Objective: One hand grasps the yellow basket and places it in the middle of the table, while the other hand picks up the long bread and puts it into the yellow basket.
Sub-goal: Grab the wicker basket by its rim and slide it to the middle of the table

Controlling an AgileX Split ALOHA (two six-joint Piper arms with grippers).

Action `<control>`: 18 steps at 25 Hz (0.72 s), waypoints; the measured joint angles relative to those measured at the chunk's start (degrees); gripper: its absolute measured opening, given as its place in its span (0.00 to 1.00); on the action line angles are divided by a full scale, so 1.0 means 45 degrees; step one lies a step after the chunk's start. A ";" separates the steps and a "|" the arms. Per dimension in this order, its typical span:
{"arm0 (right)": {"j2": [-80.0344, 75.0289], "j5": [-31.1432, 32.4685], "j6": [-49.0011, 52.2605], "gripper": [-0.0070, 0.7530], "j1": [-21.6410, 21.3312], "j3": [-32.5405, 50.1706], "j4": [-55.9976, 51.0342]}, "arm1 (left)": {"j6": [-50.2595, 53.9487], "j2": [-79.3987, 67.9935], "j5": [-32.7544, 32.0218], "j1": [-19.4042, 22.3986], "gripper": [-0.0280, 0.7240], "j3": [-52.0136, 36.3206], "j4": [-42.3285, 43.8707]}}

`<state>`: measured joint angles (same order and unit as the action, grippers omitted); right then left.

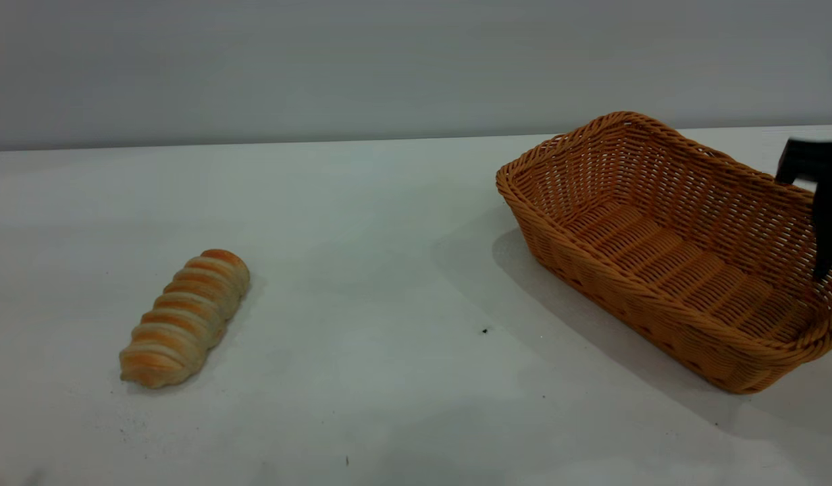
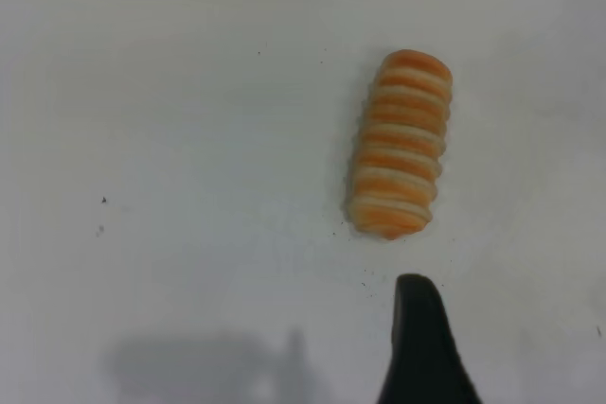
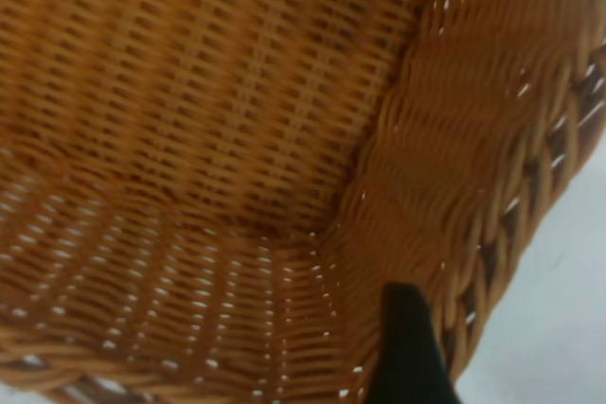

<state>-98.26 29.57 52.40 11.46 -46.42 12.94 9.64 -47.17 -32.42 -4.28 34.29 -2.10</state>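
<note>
The basket (image 1: 672, 250) is seen at the right side of the table (image 1: 389, 223), not yet at the middle, and it rests flat, presumably to be dragged or carried inward by its far right wall. The right gripper (image 1: 824, 216) is placed at that wall, with one dark finger (image 3: 407, 347) reaching down inside the corner, against or just beside the weave; the jaws are parted, but whether the wall is actually clamped cannot be told. The bread (image 1: 185, 318) lies flat on the table, well apart from the basket, ridged side up, untouched. The left gripper (image 2: 423, 347) is held above the table just short of the near end of the bread (image 2: 399, 144), roughly in line with its length, presumably for a pickup. Only one fingertip is visible, nothing is held by it, and its opening cannot be judged.
</note>
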 joint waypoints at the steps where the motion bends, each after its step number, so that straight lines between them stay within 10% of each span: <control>1: -0.0203 -0.0041 0.0014 0.75 0.0000 -0.0012 0.0000 | 0.0000 0.0000 -0.0015 0.0000 0.72 0.0000 0.0000; 11: -0.1878 -0.1229 0.0037 0.70 0.0000 -0.0094 0.0000 | 0.0000 0.0000 -0.0058 0.0000 0.72 0.0000 0.0000; 18: -0.2405 -0.1673 0.0185 0.32 -0.0535 -0.0121 -0.0071 | 0.0000 0.0000 -0.0058 0.0000 0.72 0.0000 0.0000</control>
<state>-109.08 22.04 53.23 9.05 -46.97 12.62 9.64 -47.17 -32.69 -4.28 34.29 -2.10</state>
